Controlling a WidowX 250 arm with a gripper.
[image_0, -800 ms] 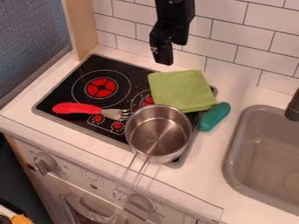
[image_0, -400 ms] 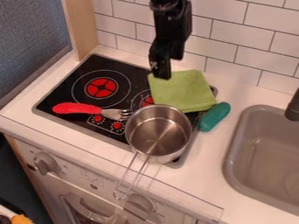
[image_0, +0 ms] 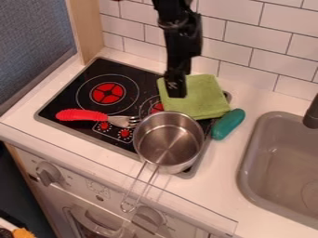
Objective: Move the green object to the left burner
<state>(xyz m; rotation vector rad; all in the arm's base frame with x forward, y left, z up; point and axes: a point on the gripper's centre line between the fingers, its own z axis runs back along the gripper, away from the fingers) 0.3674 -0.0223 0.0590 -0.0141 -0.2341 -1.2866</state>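
Note:
The black gripper point(image_0: 176, 88) hangs from the top edge, over the left part of the folded green cloth point(image_0: 197, 100). Whether it touches the cloth I cannot tell. The cloth lies on the right rear of the black stove, covering part of the right burner. The left burner point(image_0: 109, 93) shows its red centre, with nothing on it. Beside the cloth's lower right corner is a teal-green oblong object point(image_0: 228, 124), resting at the stove's right edge.
A metal pot point(image_0: 168, 140) stands in front of the cloth, its wire handle pointing toward the front. Left of the pot lies a fork with a red handle point(image_0: 81, 115). The grey sink point(image_0: 286, 162) is at the right, the tiled wall point(image_0: 248, 37) behind.
The gripper has come down from in front of the wall to the left part of the green cloth. The cloth, pot, fork and teal object have stayed put.

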